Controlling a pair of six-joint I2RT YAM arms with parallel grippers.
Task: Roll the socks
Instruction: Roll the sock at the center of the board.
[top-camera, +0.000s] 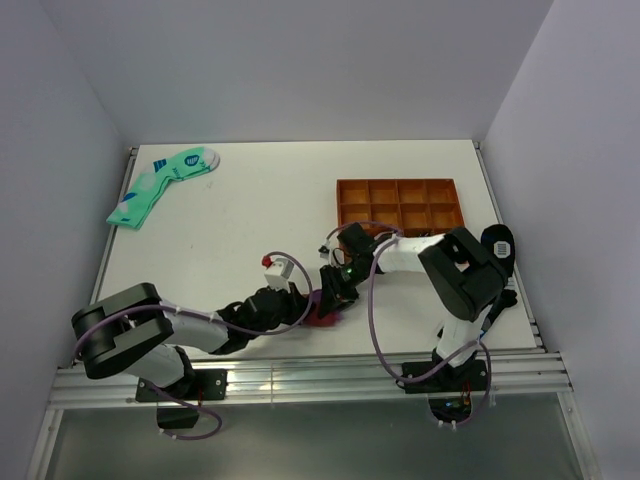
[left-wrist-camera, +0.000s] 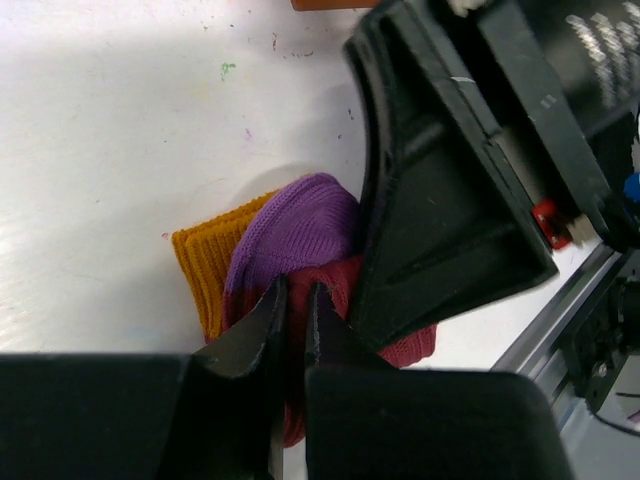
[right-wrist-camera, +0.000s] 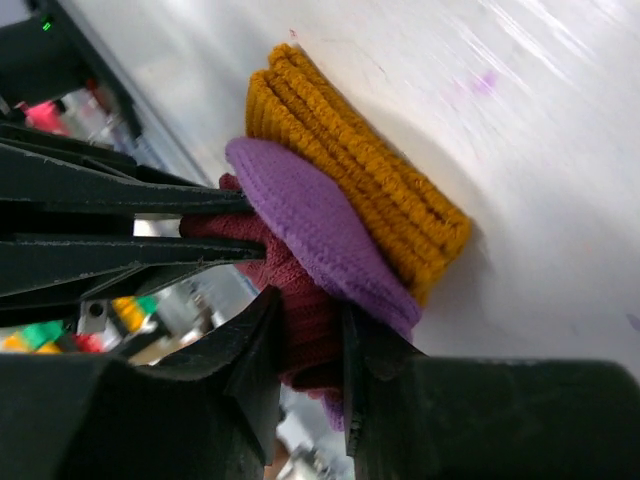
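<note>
The socks (top-camera: 322, 318) lie bunched near the table's front edge, between the two arms. They are maroon-red knit with a purple toe (left-wrist-camera: 295, 225) and a ribbed mustard cuff (right-wrist-camera: 350, 170), folded into a short thick bundle. My left gripper (left-wrist-camera: 295, 290) is shut on a fold of the red knit. From the other side, my right gripper (right-wrist-camera: 310, 305) is opening around the red part just under the purple toe. Both grippers meet over the bundle (top-camera: 325, 300), hiding most of it from above.
An orange compartment tray (top-camera: 400, 203) sits at the back right. Mint-green socks (top-camera: 160, 185) lie at the far left corner. A black sock (top-camera: 498, 245) rests by the right edge. The metal rail (top-camera: 300, 375) runs just in front of the bundle.
</note>
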